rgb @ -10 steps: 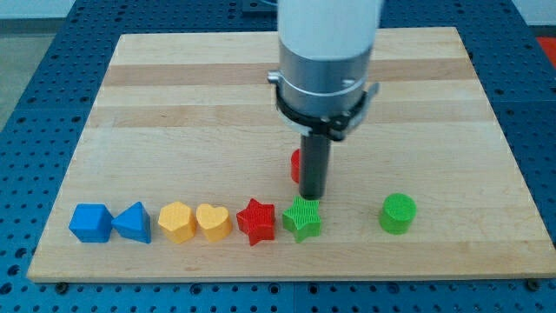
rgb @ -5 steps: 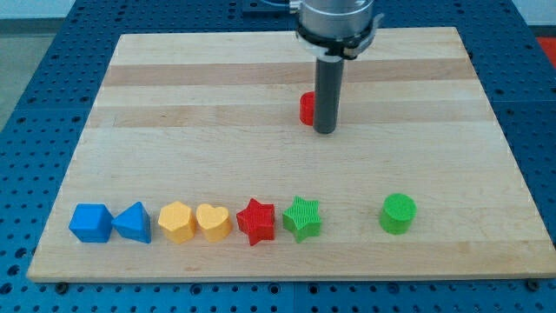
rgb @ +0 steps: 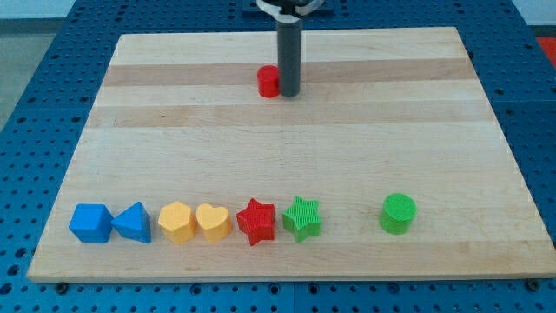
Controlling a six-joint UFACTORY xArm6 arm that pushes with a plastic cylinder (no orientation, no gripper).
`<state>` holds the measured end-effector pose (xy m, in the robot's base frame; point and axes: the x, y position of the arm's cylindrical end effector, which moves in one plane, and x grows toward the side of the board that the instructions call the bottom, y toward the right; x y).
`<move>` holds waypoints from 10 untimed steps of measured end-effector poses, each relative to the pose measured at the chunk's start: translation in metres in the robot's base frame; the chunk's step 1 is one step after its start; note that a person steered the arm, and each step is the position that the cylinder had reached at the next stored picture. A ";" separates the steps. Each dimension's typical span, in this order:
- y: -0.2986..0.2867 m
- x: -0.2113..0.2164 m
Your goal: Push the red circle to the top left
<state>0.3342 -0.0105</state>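
The red circle (rgb: 268,82) sits on the wooden board (rgb: 174,130) near the view's top, a little left of centre. My tip (rgb: 288,92) stands right against the circle's right side, touching it. The dark rod rises from there out of the view's top.
A row of blocks lies along the view's bottom: blue cube (rgb: 91,223), blue triangle (rgb: 133,223), yellow hexagon (rgb: 177,221), yellow heart (rgb: 213,222), red star (rgb: 256,220), green star (rgb: 301,217). A green circle (rgb: 399,213) stands apart at the lower right.
My tip has moved up and to the left across the board, and the red circle has slid with it from the middle to near the top edge.
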 end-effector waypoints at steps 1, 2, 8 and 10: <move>-0.024 -0.013; -0.052 -0.020; -0.134 -0.089; -0.170 -0.100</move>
<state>0.2338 -0.1800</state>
